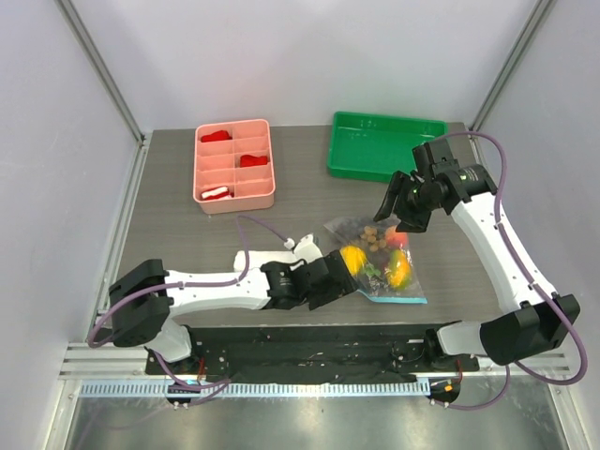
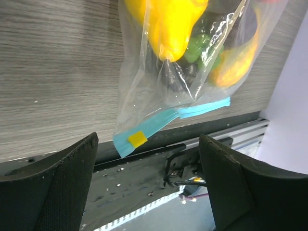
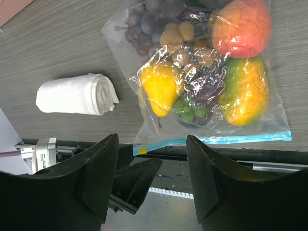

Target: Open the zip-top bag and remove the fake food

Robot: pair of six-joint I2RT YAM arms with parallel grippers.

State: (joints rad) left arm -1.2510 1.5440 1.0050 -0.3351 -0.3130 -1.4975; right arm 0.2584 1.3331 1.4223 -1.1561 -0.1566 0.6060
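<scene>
The clear, crinkly plastic zip-top bag (image 1: 415, 284) may be slipping away if only one side is getting pinched. Nearest, the black left gripper (image 1: 336, 277), fingers apart, is sitting beside it. The bag, holding shiny fake food (image 1: 353, 259), is lying on the grey table (image 1: 187, 244) near its front edge. Farther, the right gripper (image 1: 398, 214) is hanging above, fingers apart.

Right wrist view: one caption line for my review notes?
Open right gripper over the bag of fake food lying flat, rolled white cloth beside it.
</scene>
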